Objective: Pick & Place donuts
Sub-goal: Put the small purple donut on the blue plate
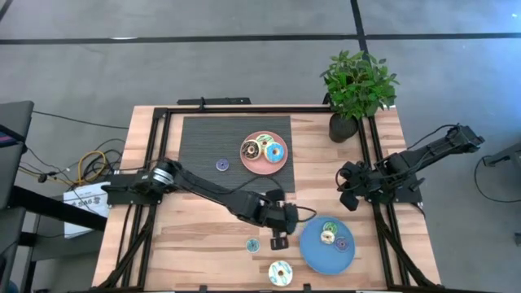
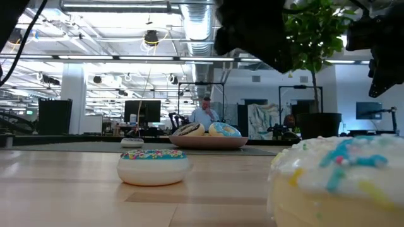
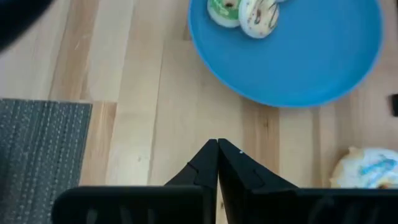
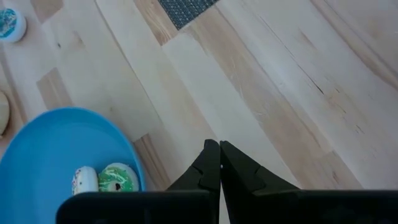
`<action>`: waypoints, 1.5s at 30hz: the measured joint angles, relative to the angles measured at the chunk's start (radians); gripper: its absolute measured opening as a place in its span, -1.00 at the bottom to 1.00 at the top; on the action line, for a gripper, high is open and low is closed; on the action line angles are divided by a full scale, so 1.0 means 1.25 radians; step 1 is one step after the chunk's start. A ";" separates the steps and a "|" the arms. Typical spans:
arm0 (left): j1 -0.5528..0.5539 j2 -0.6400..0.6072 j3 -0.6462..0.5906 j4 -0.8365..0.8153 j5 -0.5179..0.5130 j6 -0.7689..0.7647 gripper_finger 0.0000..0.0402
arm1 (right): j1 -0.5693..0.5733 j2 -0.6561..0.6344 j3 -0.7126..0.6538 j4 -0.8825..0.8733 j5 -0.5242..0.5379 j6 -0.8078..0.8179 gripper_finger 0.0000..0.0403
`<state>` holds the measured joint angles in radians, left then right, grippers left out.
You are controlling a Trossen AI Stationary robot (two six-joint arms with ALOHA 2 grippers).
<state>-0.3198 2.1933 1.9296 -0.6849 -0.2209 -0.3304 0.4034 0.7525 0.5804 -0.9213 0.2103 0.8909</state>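
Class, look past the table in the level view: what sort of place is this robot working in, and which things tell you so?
Probably an open-plan office or lab: exposed ceiling ducts, desks with monitors, and a person standing among them, far behind the pink plate.

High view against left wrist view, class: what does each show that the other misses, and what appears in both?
Only the high view shows the round pink plate carrying donuts, the leafy green potted plant, the small purple donut on the dark mat and the right gripper. Only the left wrist view shows the left gripper close up, shut on nothing. Both show the round blue plate holding a green-iced donut and a white-iced donut.
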 joint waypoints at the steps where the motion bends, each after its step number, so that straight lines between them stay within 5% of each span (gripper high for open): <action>1: 0.000 -0.030 -0.054 0.058 0.007 -0.002 -0.99 | 0.000 0.000 0.000 0.003 0.000 0.000 -1.00; 10: 0.007 -0.352 -0.538 0.418 0.021 -0.039 -1.00 | 0.000 0.000 0.000 0.063 0.001 -0.001 -1.00; 23: 0.019 -0.751 -1.004 0.538 0.011 -0.035 -1.00 | -0.028 0.050 0.000 0.300 0.088 -0.065 -1.00; 28: 0.039 -0.890 -1.110 0.545 0.012 -0.003 -1.00 | -0.073 0.159 0.007 0.458 0.088 -0.104 -1.00; 34: 0.062 -1.029 -1.194 0.537 0.012 -0.015 -1.00 | -0.104 0.316 0.097 0.423 0.085 -0.105 -1.00; 45: 0.075 -1.058 -1.200 0.425 -0.101 -0.026 -0.84 | -0.115 0.413 0.196 0.321 0.084 -0.082 -1.00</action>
<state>-0.2254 0.8709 0.4294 -0.1531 -0.3474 -0.3629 0.2592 1.2682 0.8257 -0.5200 0.3149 0.7878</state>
